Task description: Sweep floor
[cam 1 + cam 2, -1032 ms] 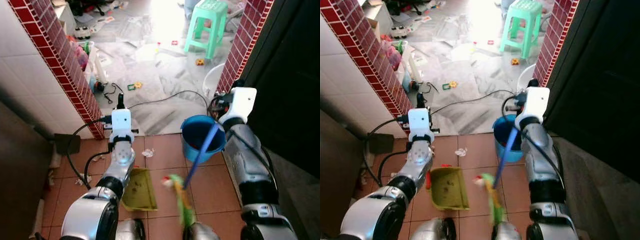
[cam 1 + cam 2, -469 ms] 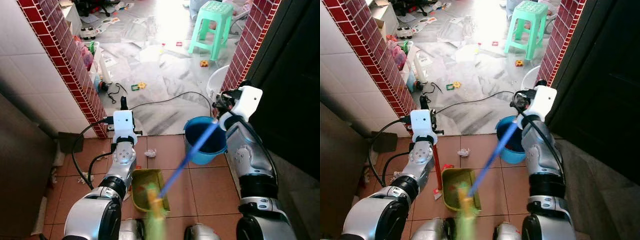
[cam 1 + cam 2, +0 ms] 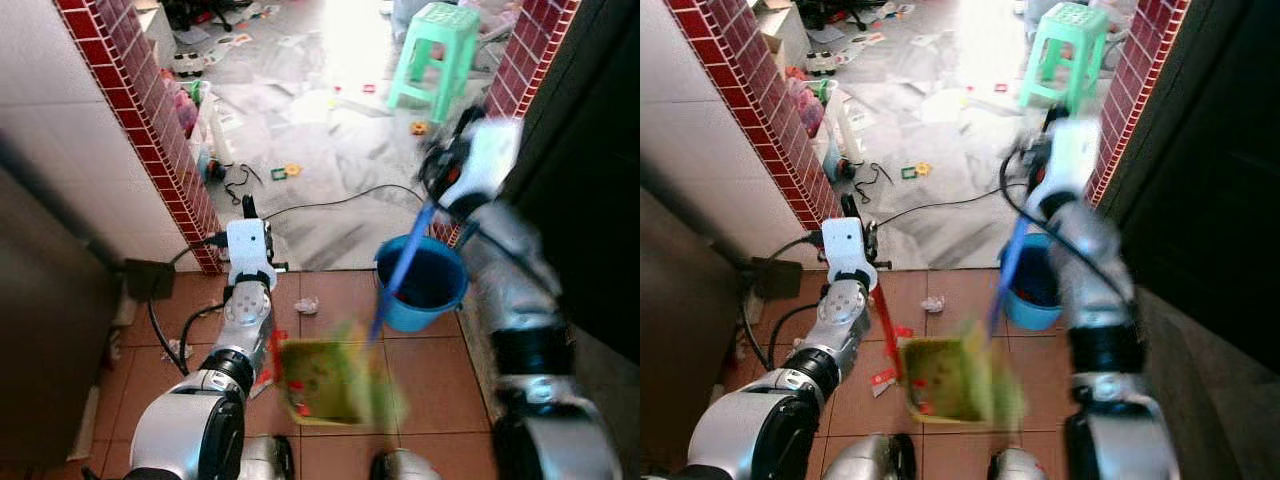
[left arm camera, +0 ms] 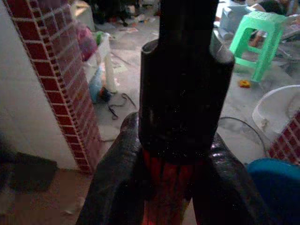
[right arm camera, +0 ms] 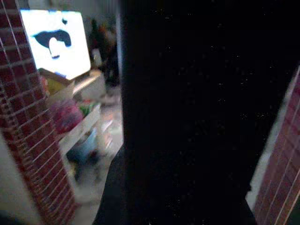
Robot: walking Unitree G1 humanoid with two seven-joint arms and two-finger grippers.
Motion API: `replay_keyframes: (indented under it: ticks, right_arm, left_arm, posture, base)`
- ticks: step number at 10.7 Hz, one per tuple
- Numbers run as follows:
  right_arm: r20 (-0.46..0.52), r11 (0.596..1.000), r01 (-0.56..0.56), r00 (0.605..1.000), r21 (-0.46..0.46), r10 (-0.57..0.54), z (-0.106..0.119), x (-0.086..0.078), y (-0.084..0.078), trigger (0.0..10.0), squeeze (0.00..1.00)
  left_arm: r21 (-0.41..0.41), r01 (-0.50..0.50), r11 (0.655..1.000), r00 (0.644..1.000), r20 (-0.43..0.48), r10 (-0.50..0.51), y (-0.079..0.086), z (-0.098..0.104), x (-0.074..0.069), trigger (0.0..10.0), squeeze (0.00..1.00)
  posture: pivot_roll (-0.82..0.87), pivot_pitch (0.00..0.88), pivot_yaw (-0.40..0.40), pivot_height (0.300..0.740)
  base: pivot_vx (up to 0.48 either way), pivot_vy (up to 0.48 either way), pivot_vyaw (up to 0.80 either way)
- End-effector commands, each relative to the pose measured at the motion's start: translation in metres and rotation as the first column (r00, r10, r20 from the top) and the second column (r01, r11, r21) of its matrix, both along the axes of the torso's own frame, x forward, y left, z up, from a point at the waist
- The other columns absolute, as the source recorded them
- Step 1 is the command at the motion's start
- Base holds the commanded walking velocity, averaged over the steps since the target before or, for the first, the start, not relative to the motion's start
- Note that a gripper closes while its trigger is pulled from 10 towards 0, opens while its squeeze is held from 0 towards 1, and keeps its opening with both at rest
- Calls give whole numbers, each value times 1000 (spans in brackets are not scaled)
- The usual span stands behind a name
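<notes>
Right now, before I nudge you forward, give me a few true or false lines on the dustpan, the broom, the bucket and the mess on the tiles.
1. The left hand grips the red handle of the green dustpan. True.
2. The blue bucket lies tipped on its side. False: it stands upright, right of the dustpan.
3. The right arm holds the blue broom handle. True.
4. A crumpled paper scrap sits inside the dustpan. False: it lies on the tiles ahead of it.
5. The green stool stands beside the bucket. False: it is far off in the next room.
</notes>
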State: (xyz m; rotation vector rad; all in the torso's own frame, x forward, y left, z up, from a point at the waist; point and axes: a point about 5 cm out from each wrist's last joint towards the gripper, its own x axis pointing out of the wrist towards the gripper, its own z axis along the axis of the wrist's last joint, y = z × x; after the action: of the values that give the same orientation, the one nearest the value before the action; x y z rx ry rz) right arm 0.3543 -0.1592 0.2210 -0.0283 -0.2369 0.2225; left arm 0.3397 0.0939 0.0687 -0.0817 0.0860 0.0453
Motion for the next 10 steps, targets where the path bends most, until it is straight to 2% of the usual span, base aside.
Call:
replay_keyframes:
  ticks: [1, 3, 4, 5, 6, 8, 10]
  right_arm:
    - [83, 1000, -21, 996, -18, 23, 18, -2, 4, 10000, 0]
    - [54, 999, 24, 998, -49, -22, 3, -5, -8, 10000, 0]
    - [49, 996, 37, 998, -79, -34, -4, -9, -9, 10000, 0]
    - [23, 994, 36, 999, -99, -34, -20, -17, -6, 10000, 0]
    - [10, 994, 40, 999, -106, -39, -28, -20, -5, 10000, 0]
    - [-33, 991, 73, 997, -112, -77, -50, -27, -4, 10000, 0]
    - [-70, 986, 102, 991, -130, -111, -66, -27, -3, 10000, 0]
  left_arm:
    - [-32, 25, 999, 998, -59, -26, -4, -11, -6, 10000, 0]
    - [-34, -3, 999, 999, -54, 1, 2, -9, -4, 10000, 0]
    - [-15, -17, 1000, 999, -42, 16, 6, -6, -1, 10000, 0]
    - [31, 16, 999, 999, 39, -17, 7, 9, 6, 10000, 0]
    - [17, 40, 999, 996, 75, -41, 7, 16, 9, 10000, 0]
    - [-47, -1, 999, 989, 147, 8, 17, 29, 13, 10000, 0]
    - [-69, -8, 998, 969, 245, 25, 27, 45, 14, 10000, 0]
  posture:
    - [-177, 35, 50, 740]
    - [-174, 32, 52, 740]
    - [-173, 31, 55, 740]
    - [-163, 29, 58, 740]
    - [-157, 27, 58, 740]
    - [-128, 19, 56, 740]
    - [-107, 10, 51, 740]
  base:
    - [0, 0, 0]
    - [0, 0, 0]
    - [0, 0, 0]
    - [0, 0, 0]
    - [0, 0, 0]
    - [0, 0, 0]
    - [0, 0, 0]
